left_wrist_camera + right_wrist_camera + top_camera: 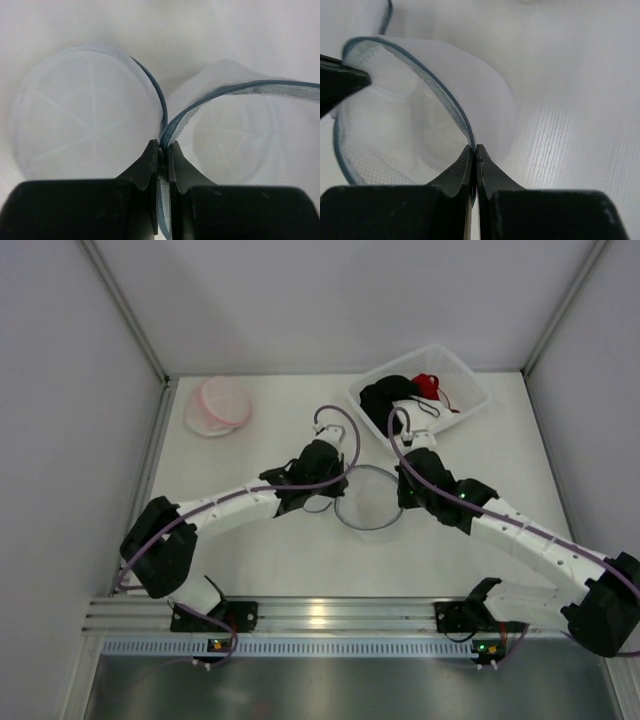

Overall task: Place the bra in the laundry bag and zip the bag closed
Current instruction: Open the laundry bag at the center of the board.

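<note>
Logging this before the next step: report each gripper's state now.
Left gripper: shut on the laundry bag, at its edge.
Right gripper: shut on the same bag, at its edge.

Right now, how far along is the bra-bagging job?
Done: the left gripper and right gripper are both shut on the rim of the laundry bag, spreading its mouth. In hand: holding it open. Left: nothing is in the bag, the black clothing lies in the basket, and the zipper is open.
</note>
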